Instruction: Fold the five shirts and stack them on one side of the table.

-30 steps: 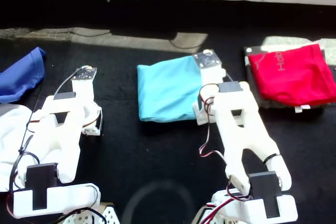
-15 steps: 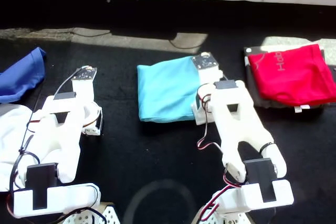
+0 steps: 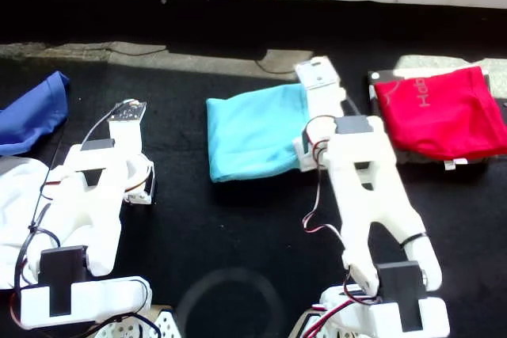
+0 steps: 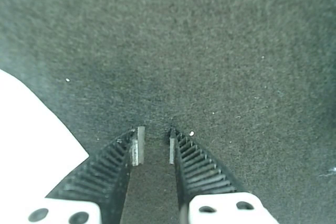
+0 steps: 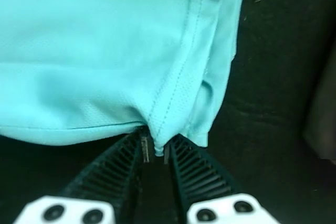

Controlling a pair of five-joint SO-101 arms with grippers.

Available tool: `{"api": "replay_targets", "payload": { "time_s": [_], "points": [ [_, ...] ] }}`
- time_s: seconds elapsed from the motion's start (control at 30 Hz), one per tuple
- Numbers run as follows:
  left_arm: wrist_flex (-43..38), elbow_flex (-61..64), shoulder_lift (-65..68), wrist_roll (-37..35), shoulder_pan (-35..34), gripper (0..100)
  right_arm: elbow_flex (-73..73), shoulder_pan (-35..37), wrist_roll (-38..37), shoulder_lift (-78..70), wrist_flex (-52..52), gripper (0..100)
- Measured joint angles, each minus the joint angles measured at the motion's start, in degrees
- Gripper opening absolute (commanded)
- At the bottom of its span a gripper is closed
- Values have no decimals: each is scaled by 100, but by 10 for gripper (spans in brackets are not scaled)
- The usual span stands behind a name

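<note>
My right jaws thinly pinch the turquoise shirt (image 5: pixel 105 51), so dragging may unfold it; left jaws hang spread.

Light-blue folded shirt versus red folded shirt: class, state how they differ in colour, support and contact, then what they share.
The light-blue fabric shirt lies on the black table mat; the red fabric shirt sits atop a dark folded cloth. The right gripper pinches the light-blue shirt's edge; nothing touches the red one. Both are folded flat.
</note>
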State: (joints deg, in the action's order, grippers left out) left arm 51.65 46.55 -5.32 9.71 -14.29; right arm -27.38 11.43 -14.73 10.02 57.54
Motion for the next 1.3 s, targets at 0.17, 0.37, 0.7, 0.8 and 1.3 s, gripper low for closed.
{"api": "replay_targets", "payload": {
  "time_s": [0.17,0.37,0.7,0.8,1.3],
  "points": [
    [0,0,0,0,0,101,123,-580,-510,35,0,6],
    [0,0,0,0,0,101,114,-756,-800,35,0,10],
    [0,0,0,0,0,101,255,-756,-809,-360,264,195],
    [0,0,0,0,0,101,818,-765,-809,-220,800,195],
    [0,0,0,0,0,101,3525,-246,721,-2233,1741,351]
  ]
}}
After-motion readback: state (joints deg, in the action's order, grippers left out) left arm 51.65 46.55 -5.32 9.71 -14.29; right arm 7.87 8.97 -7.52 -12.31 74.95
